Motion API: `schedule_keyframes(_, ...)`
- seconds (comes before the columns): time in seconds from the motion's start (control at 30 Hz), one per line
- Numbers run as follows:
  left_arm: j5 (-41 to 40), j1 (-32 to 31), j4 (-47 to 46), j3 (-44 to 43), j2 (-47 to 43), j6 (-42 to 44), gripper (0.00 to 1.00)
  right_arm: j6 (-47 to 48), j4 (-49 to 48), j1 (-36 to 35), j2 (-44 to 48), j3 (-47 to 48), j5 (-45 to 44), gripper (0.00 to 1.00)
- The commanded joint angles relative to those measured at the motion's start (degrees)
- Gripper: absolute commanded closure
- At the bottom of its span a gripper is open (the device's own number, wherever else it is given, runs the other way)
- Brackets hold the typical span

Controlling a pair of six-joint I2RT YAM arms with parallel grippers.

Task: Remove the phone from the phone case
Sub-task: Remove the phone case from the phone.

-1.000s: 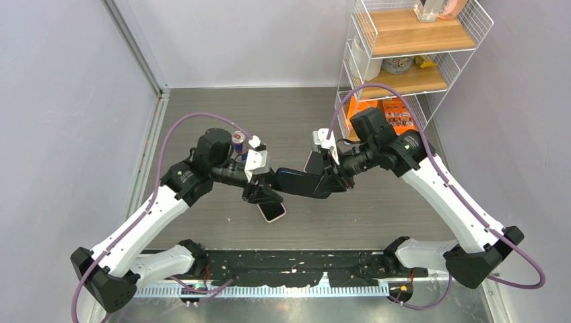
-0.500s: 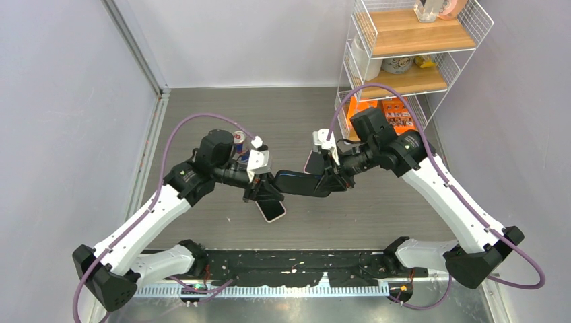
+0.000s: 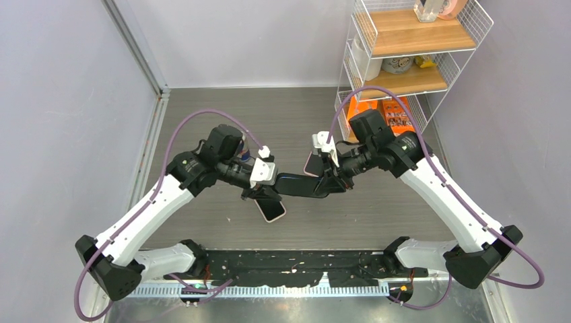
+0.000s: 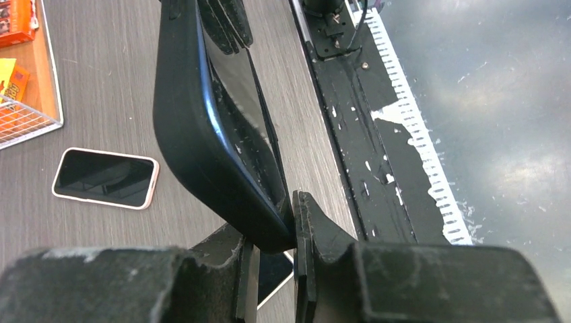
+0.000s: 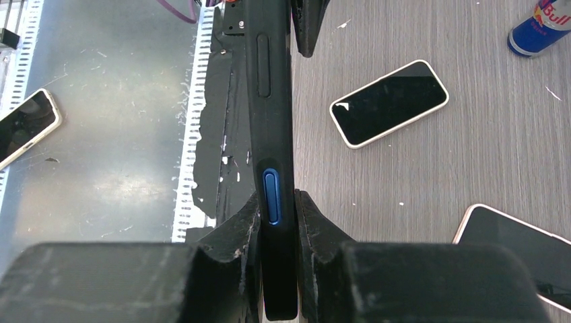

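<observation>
Grey wood-grain table (image 3: 202, 114) carries the work, with a white wire shelf rack (image 3: 417, 60) standing at its two o'clock corner. From the six o'clock edge the left arm (image 3: 155, 208) reaches in from eight o'clock and the right arm (image 3: 444, 195) from four; they meet over the middle.

Between them, held off the surface and roughly level, is the dark phone case (image 3: 301, 185). The phone (image 4: 236, 101) is seated in it, its glass showing inside the rim in the left wrist view.

On the right gripper (image 5: 277, 208) the jaws are clamped on the case's side edge, pads (image 5: 316, 222) either side of the blue button. On the left gripper (image 4: 273, 235) the jaws are nearly closed and pinch a corner at the opposite end. Whether its fingers (image 4: 310, 229) bear on the rim alone or on the phone too, I cannot tell.

Loose phones lie on the table close by, one (image 3: 271, 210) at six o'clock of the left gripper, another (image 3: 311, 161) at eleven o'clock of the right. A drinks can (image 5: 539, 27) stands beyond the left wrist, at about eleven o'clock.

Finding: the job is at the bracing stage, and the phone is not yet out. In my judgement the next move calls for the right gripper to hold firm while the left peels the rim corner away from the glass. It must do so without bending the phone or dropping it.
</observation>
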State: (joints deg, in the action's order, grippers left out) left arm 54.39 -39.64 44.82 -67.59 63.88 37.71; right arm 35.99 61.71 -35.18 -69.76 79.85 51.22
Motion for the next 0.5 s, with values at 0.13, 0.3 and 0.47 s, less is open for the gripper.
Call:
schedule_keyframes(0.13,-1.0,-2.3,6.9,-8.1,2.7,20.6,1.00,-3.1,-2.5,-0.2,-0.4,-1.6,7.8,0.95)
schedule_keyframes(0.3,-1.4,-3.0,9.5,-9.7,3.6,24.8,1.00,-3.1,-2.5,-0.2,-0.5,-1.8,8.8,0.95)
schedule_keyframes(0.47,-1.9,-3.7,9.0,-10.7,4.3,25.0,1.00,-3.2,-2.5,-0.2,-1.1,-1.7,9.5,0.95)
